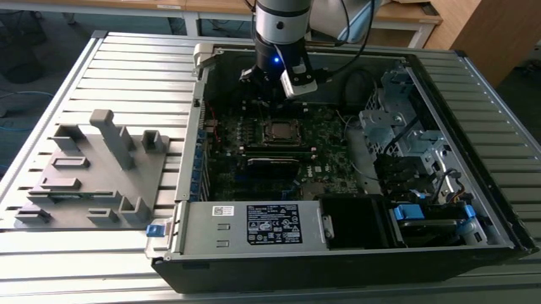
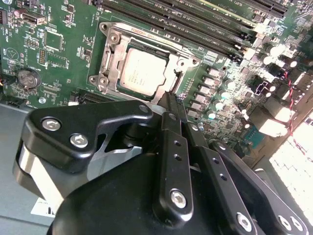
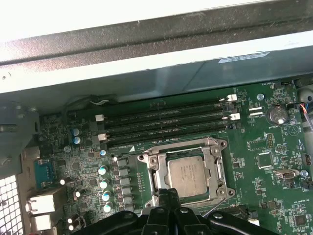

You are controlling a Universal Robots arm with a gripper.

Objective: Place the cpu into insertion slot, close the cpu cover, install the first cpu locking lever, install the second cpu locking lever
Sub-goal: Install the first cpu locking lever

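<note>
On a slatted table (image 1: 127,69) lies an open computer case (image 1: 338,272); the gripper (image 2: 170,99), fingers (image 2: 171,147) pressed together, hangs near the cpu (image 2: 142,73).

Lab; slatted metal bench (image 1: 127,69), opened computer case (image 1: 338,273).

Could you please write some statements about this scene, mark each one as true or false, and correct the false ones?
1. The cpu sits in the insertion slot. True.
2. The gripper holds the cpu. False: it is shut on nothing, beside the slot's edge.
3. The cpu cover stands upright. False: it lies flat around the cpu.
4. The computer case rests on a slatted table. True.
</note>
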